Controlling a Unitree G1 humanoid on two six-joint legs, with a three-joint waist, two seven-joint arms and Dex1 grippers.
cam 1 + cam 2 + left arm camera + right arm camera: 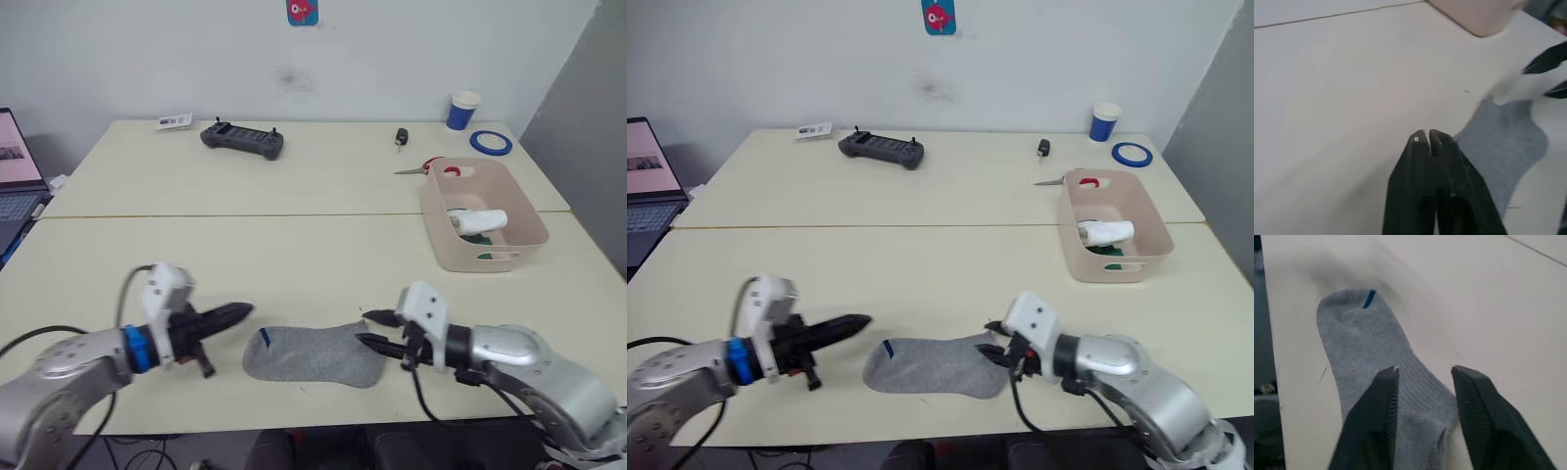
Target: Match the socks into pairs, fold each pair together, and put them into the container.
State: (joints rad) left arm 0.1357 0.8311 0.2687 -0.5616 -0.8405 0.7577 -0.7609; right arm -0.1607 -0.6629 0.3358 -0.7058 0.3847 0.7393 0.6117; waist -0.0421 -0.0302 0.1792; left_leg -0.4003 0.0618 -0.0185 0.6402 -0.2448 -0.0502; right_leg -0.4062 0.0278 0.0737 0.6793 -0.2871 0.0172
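A: Any writing legible? 
B: None I could read. Grey sock (315,354) lay flat at near table (294,255) edge, small blue mark on its left toe end.
A: Grippers?
B: Right gripper (373,329) spread apart over sock's right end. Left gripper (242,311) pinched closed, empty, just left of toe end.
A: Container?
B: Pink-beige container (482,213) was far right w/ a white roll and sth green inside. Blue-white cup (462,110) beyond it.
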